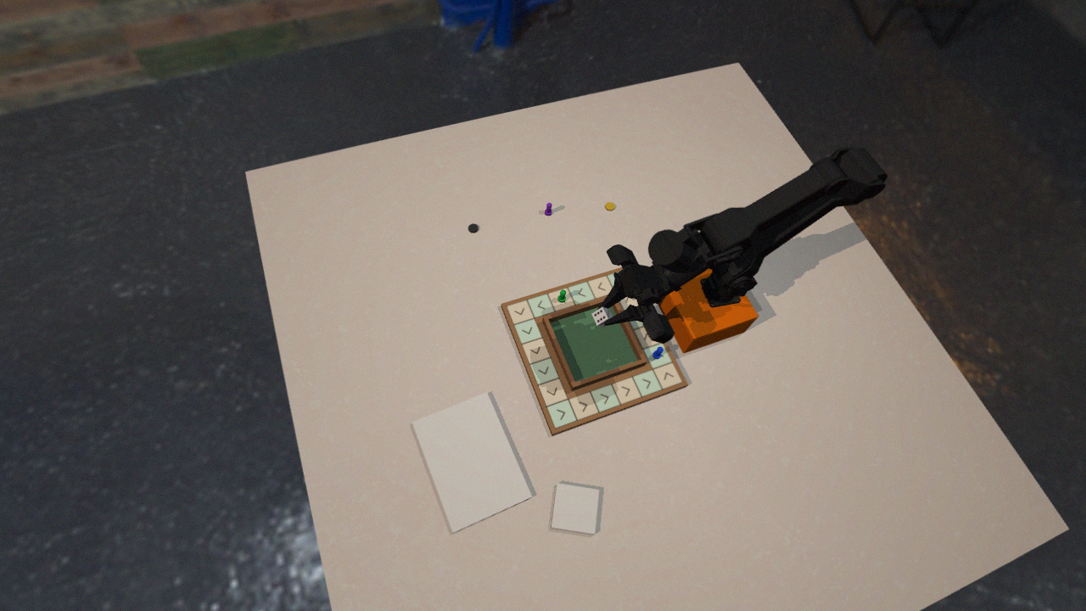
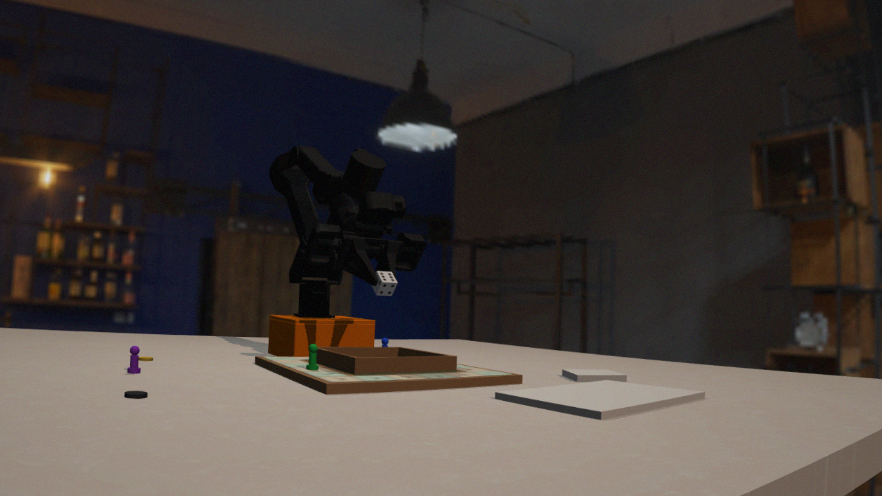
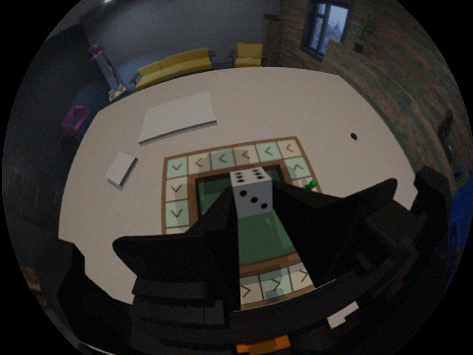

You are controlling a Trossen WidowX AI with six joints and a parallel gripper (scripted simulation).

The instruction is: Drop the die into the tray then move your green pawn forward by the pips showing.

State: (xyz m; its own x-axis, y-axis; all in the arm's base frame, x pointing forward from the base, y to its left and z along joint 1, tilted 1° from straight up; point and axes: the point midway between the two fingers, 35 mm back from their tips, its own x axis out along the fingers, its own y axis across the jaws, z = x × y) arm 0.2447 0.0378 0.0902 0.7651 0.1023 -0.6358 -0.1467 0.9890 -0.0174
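Note:
My gripper (image 1: pixel 605 315) (image 2: pixel 383 282) (image 3: pixel 250 188) is shut on the white die (image 1: pixel 600 316) (image 2: pixel 385 283) (image 3: pixel 252 193) and holds it in the air, well above the tray. The tray (image 1: pixel 557 353) (image 2: pixel 406 364) has brown walls and a green floor and sits in the middle of the board (image 1: pixel 618 407) (image 2: pixel 425 386) (image 3: pixel 229 145). The green pawn (image 1: pixel 562 296) (image 2: pixel 313 357) (image 3: pixel 310 185) stands upright on the board's track, on the side of the purple pawn. The blue pawn (image 1: pixel 658 352) (image 2: pixel 384 342) stands on the track near the orange base. My gripper hides part of the track.
The purple pawn (image 1: pixel 548 210) (image 2: pixel 134 359), a black disc (image 1: pixel 473 227) (image 2: pixel 135 394) (image 3: pixel 354 136) and a yellow disc (image 1: pixel 609 205) (image 2: pixel 145 358) lie off the board. A large white slab (image 1: pixel 473 462) (image 2: pixel 601 398) (image 3: pixel 179 118) and a small one (image 1: pixel 576 507) (image 2: pixel 593 374) (image 3: pixel 121 169) lie on the other side.

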